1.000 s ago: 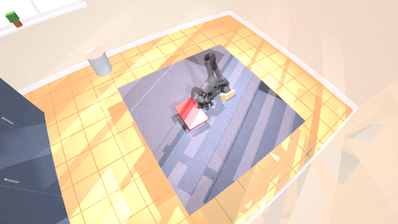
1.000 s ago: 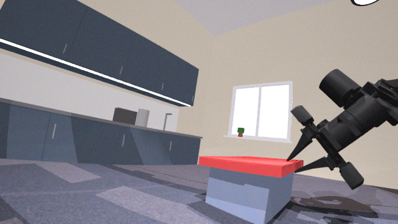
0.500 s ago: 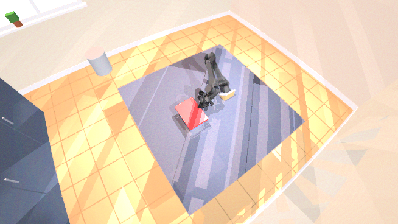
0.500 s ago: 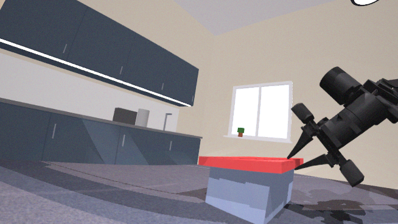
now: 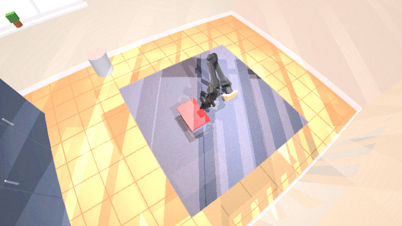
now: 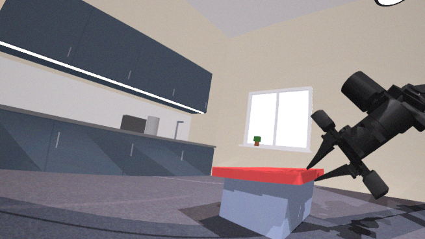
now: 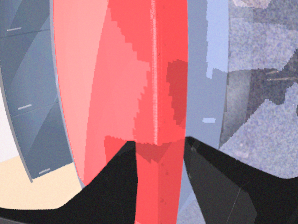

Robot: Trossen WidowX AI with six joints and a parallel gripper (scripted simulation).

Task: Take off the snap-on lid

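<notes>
The red lid (image 5: 187, 113) (image 6: 260, 173) (image 7: 85, 75) lies over the top of the blue-grey storage box (image 5: 201, 128) (image 6: 253, 201) (image 7: 200, 50). In the exterior view the lid looks slightly tipped up on the gripper's side; whether its snaps are free there cannot be told. The box stands upright on the grey table (image 5: 172, 153) (image 6: 130, 195). My gripper (image 5: 201, 108) (image 6: 310, 175) (image 7: 159, 146) is shut on the lid's edge, one finger on the top face and one under the rim. The far side of the lid's rim is hidden.
A pale yellow block (image 5: 230, 96) is beside the arm, behind the gripper in the top view. A grey-white cylinder (image 5: 101, 64) stands off the table on the tiled floor. Dark cabinets (image 5: 24, 147) (image 6: 91, 152) are farther off, beyond the table.
</notes>
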